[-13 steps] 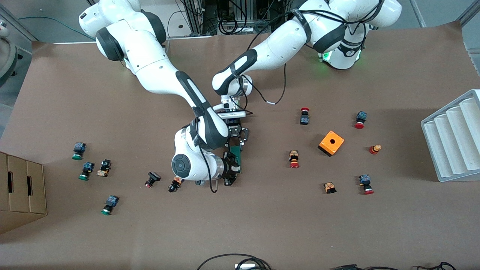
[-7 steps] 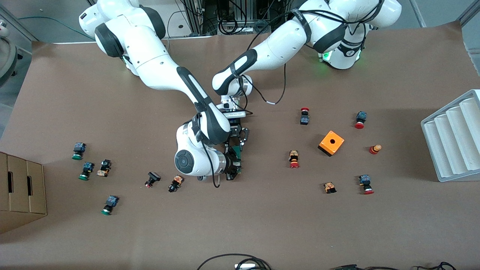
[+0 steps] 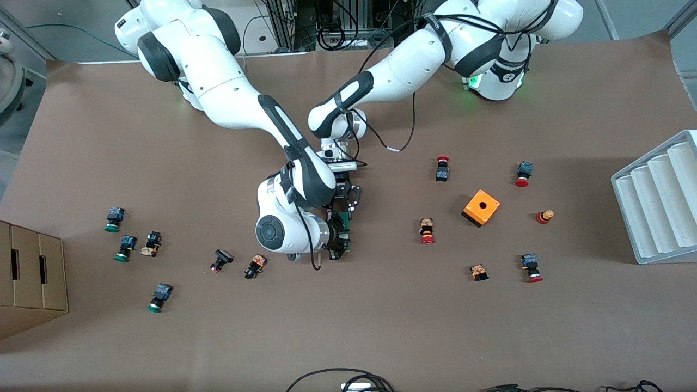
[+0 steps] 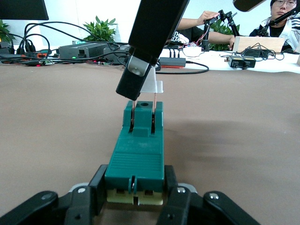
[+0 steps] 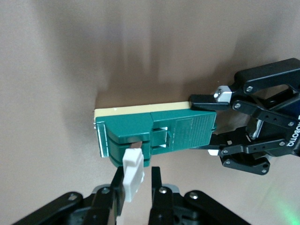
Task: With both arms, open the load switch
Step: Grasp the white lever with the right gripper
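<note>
Mid-counter, the left tool [image 5: 234, 125] clamps one end of the switch [image 3: 344, 231] while the right tool [image 5: 132, 187] is still open at its white lever [image 4: 151, 88]. The opening pull hasn't begun; next, I'd judge, swing the lever out against that hold. The nearest push-button [image 3: 255, 266] lies well apart.

Your front view looks down from high across the table [image 3: 490, 337]. Your wrist views sit close, both sharing the green switch [image 4: 136, 159] with it.
</note>
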`<state>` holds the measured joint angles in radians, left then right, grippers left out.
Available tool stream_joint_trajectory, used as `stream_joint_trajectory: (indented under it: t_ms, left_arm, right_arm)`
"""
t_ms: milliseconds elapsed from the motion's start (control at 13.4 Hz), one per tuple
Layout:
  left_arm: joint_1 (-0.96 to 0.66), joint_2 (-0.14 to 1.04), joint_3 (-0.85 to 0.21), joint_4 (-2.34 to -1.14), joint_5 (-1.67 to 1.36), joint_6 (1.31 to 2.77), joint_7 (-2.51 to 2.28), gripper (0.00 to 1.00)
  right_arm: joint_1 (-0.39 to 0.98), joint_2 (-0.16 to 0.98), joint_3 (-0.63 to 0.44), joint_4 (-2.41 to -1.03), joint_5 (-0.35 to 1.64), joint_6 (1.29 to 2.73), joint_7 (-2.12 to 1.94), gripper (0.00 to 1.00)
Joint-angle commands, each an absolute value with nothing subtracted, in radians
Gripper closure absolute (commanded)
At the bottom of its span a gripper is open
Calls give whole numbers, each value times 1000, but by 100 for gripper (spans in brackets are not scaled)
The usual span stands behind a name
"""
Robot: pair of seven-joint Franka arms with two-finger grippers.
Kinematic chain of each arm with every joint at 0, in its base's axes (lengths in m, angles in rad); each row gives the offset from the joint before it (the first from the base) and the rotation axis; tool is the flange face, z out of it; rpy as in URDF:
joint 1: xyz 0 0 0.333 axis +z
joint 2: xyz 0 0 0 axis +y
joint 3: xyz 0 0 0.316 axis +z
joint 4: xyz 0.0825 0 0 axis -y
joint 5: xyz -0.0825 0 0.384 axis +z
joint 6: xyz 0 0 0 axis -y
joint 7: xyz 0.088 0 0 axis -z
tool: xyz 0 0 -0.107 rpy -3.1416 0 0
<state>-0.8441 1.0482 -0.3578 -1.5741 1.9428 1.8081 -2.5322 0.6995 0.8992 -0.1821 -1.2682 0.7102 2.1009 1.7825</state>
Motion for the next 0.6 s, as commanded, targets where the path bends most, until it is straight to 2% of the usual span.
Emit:
stream_joint_trajectory:
  t_ms: [0,523]
  left_arm:
    - [-853,1066,-351,-1549,1934,1812,-2533,45]
    - [-853,1066,-351,-1549,1934,1812,-2531,45]
  right_arm:
    - [696,831,-170,-1327,689,2063,1779,73]
    - [690,818,-170,-1328,660,2033,1773,73]
